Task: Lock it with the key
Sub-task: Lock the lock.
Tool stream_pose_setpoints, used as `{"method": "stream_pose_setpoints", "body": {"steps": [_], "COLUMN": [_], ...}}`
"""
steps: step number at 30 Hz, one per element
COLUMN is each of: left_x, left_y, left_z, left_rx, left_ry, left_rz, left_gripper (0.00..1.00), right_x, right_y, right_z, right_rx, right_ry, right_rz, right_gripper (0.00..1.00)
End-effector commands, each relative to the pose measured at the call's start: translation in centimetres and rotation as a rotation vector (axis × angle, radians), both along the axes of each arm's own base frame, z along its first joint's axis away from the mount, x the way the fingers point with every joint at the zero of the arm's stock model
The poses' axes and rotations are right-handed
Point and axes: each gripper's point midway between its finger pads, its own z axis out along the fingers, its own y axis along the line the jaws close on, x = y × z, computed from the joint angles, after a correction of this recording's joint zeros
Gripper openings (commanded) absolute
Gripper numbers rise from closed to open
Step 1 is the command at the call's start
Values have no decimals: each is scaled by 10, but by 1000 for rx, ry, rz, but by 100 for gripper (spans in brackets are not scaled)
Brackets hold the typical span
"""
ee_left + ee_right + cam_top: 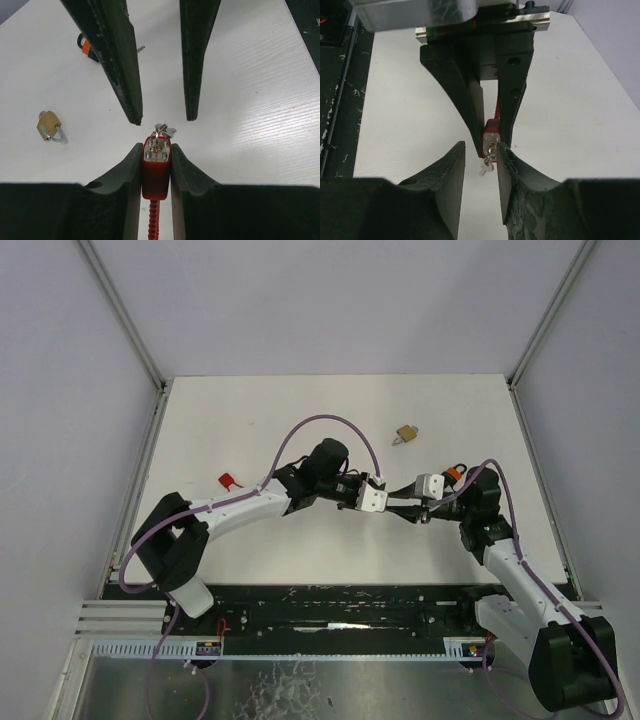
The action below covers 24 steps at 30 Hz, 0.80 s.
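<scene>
Left gripper [156, 148]: jaws pinching red padlock [156, 176], key [165, 131] in its keyhole. Right gripper [481, 147]: jaws spread, flanking the key.

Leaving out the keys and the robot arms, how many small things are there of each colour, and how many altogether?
Red: 2, the red padlock in the left gripper and a small red piece lying loose
Brass: 1, the brass padlock
Orange and black: 1, the orange and black item
Total: 4

Red padlock [156, 172] clamped in left gripper [156, 148], key [164, 132] in keyhole.
</scene>
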Motion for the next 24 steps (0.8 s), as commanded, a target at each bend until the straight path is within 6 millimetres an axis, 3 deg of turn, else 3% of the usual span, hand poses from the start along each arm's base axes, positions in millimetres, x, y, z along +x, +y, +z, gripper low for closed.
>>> {"method": "stream_pose_setpoints", "body": {"steps": [1, 18, 24], "left_x": [0, 2, 3], "left_y": [-9, -11, -12], "left_z": [25, 26, 27], "left_rx": [-78, -83, -85], "left_ry": [-39, -32, -30], "left_rz": [-22, -14, -7], "left_gripper": [0, 0, 0], "right_x": [11, 31, 31], "right_y": [6, 7, 8], "right_z": [17, -7, -9], "right_rx": [42, -22, -29], "right_ry": [-41, 17, 22], "right_rz": [-32, -131, -133], "right_gripper": [37, 32, 24]}}
